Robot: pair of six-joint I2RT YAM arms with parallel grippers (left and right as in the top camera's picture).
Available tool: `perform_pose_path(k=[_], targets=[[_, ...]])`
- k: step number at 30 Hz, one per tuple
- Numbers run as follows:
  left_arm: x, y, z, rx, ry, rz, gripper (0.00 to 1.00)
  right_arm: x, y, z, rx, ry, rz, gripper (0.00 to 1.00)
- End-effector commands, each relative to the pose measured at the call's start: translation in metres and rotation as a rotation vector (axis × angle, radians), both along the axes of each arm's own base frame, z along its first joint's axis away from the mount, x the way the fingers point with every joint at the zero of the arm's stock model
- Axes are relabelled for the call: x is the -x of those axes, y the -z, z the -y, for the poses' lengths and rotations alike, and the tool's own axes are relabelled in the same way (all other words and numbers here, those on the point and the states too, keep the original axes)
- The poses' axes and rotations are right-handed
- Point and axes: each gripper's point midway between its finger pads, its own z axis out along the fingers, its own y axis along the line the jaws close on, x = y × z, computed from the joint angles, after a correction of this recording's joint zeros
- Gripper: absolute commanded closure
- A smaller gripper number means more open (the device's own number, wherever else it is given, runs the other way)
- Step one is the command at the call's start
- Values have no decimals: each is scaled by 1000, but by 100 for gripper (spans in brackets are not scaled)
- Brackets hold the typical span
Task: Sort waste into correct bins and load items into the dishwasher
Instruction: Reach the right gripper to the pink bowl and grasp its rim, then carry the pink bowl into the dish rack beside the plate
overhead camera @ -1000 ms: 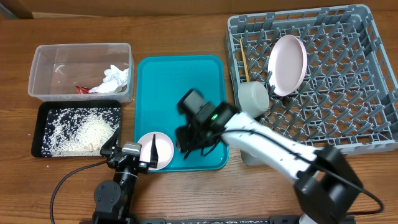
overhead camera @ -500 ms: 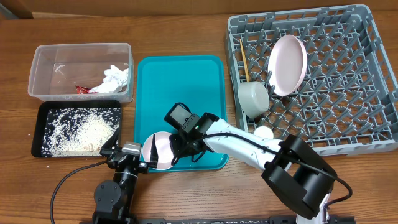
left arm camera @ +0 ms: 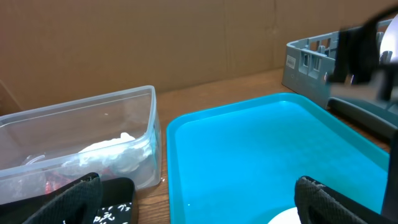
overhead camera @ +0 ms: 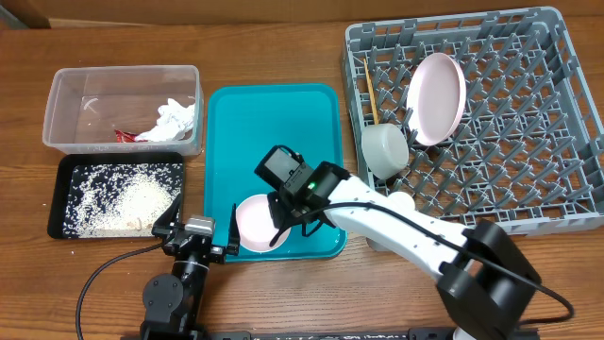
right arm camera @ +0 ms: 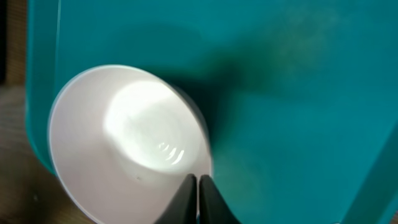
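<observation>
Small bowl is pinched at its rim by the right gripper, jaws clamped together on the edge; best lift it level, clear the teal tray's lip, then swing to the dish rack.

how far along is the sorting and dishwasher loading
Done: the crumpled white paper napkin and red snack wrapper lie in the clear plastic tub, the rice grains in the black tray; the large round plate, grey bowl and wooden chopsticks are in the grey dish rack. In hand: the right gripper pinches the small pinkish-white bowl at the teal tray's corner. Left: racking it.
</observation>
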Motion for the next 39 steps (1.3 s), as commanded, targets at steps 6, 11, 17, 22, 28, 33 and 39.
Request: perform_pose_path(k=[6,11,17,22,28,33,39], targets=[[0,0,-3,-18,-12,8,0,-16,-14,9,27,39,77,88],[0,0,-3,-18,-12,8,0,-10,-7,4,3,23,36,52],[0,0,-3,-18,-12,8,0,0,32,-5,-11,25,-46,70],[0,0,-3,-18,-12,8,0,1,42,-4,-2,44,-85,96],[0,0,-3,-18,-12,8,0,-12,19,12,44,76,22,96],[0,0,-3,-18,-12,8,0,-47,-50,70,253,193,318,96],[0,0,-3,-18,-12,8,0,-83,-186,168,593,457,883,96]])
